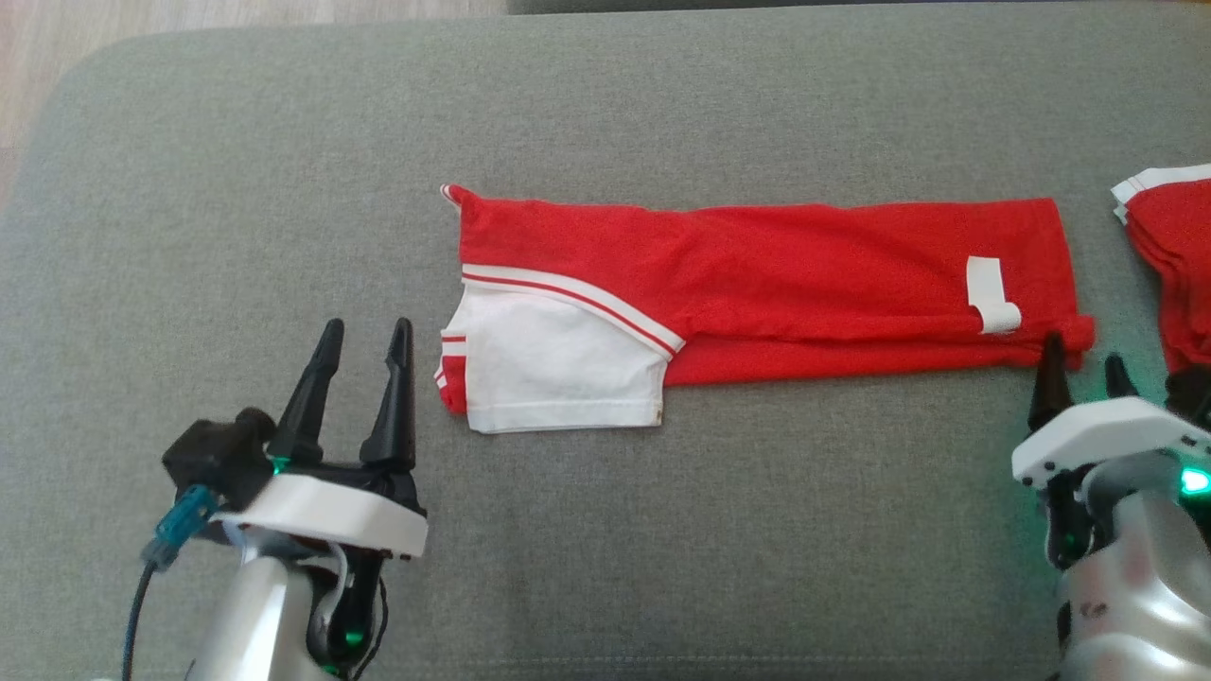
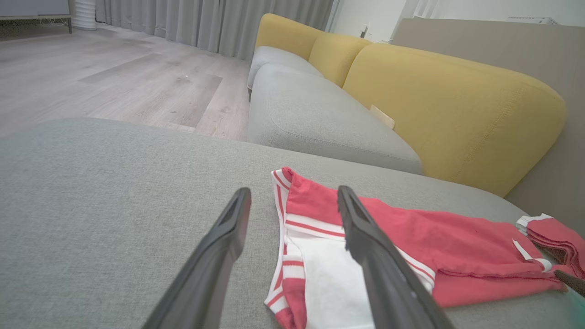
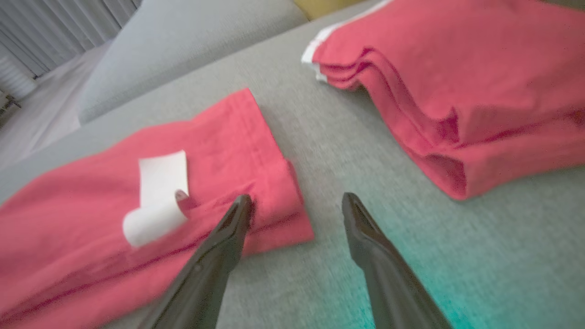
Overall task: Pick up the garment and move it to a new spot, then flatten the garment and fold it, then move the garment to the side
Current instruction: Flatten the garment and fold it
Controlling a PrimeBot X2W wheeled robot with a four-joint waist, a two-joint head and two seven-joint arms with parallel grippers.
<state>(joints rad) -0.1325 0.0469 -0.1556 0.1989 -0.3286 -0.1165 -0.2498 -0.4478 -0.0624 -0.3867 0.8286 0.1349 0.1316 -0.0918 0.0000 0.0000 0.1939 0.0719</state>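
Observation:
A red garment (image 1: 757, 284) with a white sleeve and red-white striped trim lies folded into a long strip across the grey cushion (image 1: 284, 189). A white label curls near its right end. My left gripper (image 1: 364, 345) stands open just left of the white sleeve end, empty; in the left wrist view the left gripper (image 2: 292, 205) points at the garment (image 2: 411, 237). My right gripper (image 1: 1083, 364) is open at the strip's near right corner; in the right wrist view the right gripper (image 3: 296, 203) straddles the corner edge of the garment (image 3: 91, 219), with nothing gripped.
A folded stack of red garments (image 1: 1173, 265) lies at the cushion's right edge, close to my right gripper, and shows large as the folded stack (image 3: 457, 91) in the right wrist view. A grey and yellow sofa (image 2: 411, 91) stands beyond the cushion, with wooden floor (image 2: 114, 82) to its left.

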